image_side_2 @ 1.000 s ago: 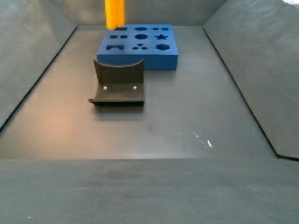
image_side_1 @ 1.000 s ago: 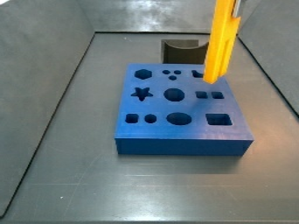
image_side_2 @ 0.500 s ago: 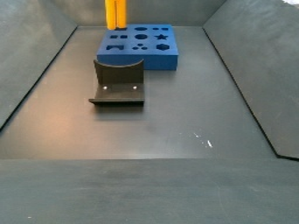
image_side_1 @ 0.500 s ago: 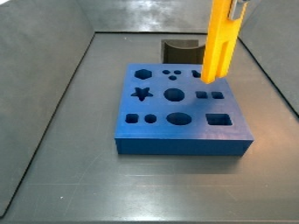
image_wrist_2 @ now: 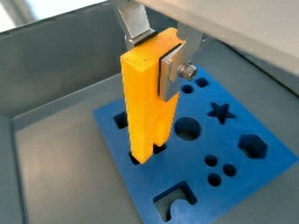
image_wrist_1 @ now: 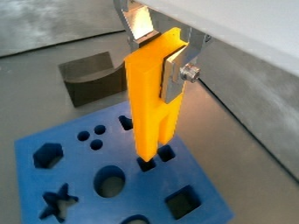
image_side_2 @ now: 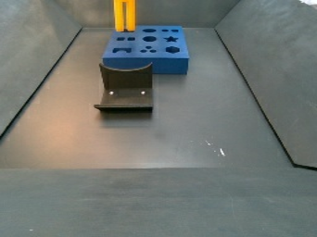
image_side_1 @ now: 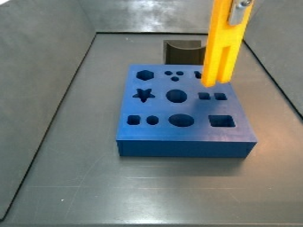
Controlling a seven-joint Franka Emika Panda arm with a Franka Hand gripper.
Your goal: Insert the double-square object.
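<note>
Double-square object [image_wrist_1: 153, 101] is kept upright over the blue block [image_wrist_1: 70, 188], lower end right at the twin square holes [image_wrist_2: 145, 157], pinched near the top by the gripper [image_wrist_1: 163, 63], whose fingers [image_wrist_1: 177, 69] are clamped on it.

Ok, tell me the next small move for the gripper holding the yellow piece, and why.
Probably a small sideways shift and turn to line the prongs up with the holes. The gripper holds the double-square object upright above the blue block, and in both wrist views its lower ends sit at the paired square holes, but not quite lined up yet.
</note>
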